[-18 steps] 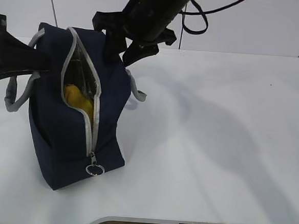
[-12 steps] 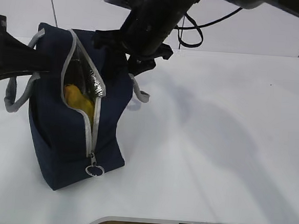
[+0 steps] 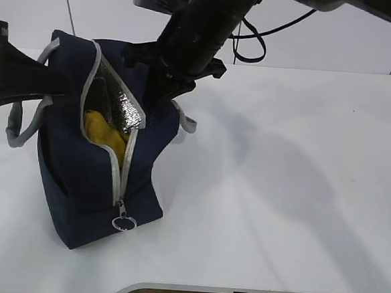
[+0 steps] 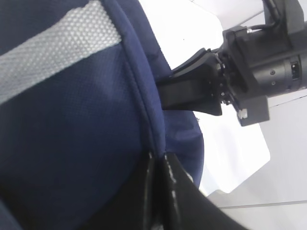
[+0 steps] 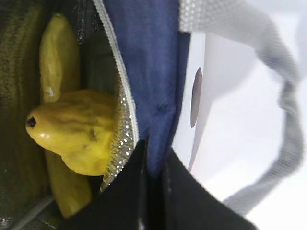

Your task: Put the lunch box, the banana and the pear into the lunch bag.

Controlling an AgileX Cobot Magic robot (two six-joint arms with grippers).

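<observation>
The navy lunch bag stands upright at the table's left with its zipper open. Inside, the yellow pear lies on the banana; only a yellow patch of them shows in the exterior view. The lunch box is hidden. My left gripper is shut on the bag's left side, its jaws pinching navy fabric. My right gripper is shut on the bag's right rim, jaws closed over the fabric beside the silver lining.
The metal pull ring hangs at the zipper's front end. Grey handles hang on both sides of the bag. White table stretches to the right, with its front edge near the bottom. A white wall stands behind.
</observation>
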